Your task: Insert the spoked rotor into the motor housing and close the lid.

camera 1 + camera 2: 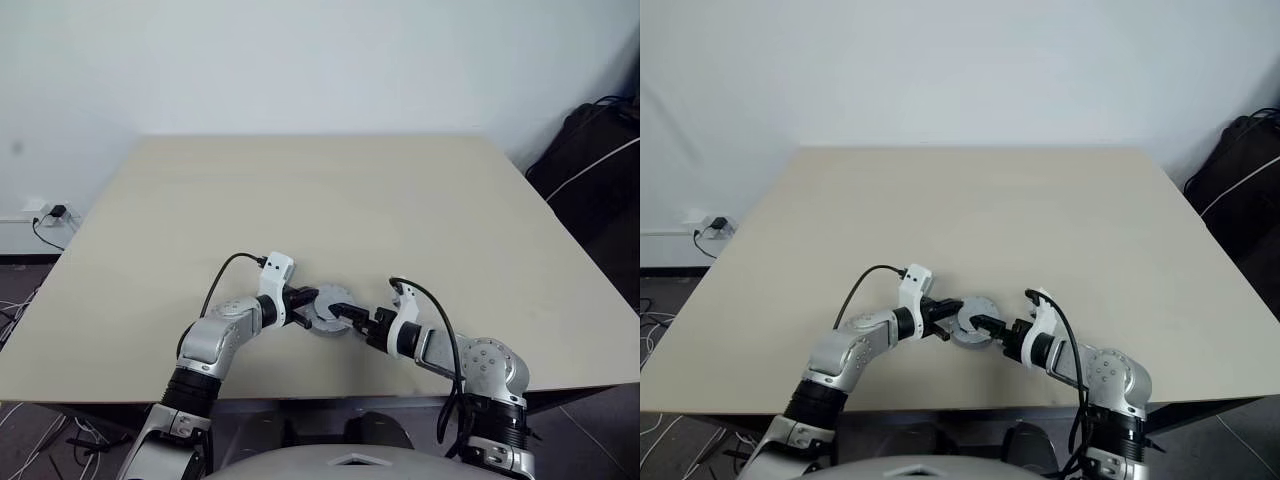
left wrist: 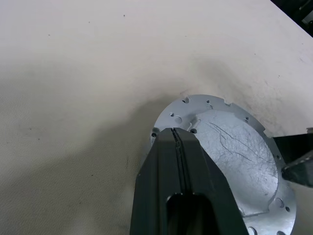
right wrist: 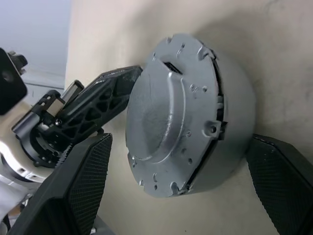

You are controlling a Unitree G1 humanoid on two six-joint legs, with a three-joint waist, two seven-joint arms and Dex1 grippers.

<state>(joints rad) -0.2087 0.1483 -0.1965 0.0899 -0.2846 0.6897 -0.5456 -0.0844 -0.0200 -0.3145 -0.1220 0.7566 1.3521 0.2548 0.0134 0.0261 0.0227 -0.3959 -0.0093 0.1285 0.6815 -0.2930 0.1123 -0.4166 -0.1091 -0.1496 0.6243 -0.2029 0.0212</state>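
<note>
The lid, a round grey-silver disc with a notched edge, sits domed face up on the grey drum of the motor housing, with a thin gap showing between them. The stack rests near the table's front edge. My left gripper is shut, its joined fingertips resting on the lid's rim. My right gripper is open, its two fingers straddling the housing on either side. The spoked rotor is hidden.
The beige table stretches far beyond the stack. A black bag lies on the floor at the right. A wall socket with a plug sits low at the left.
</note>
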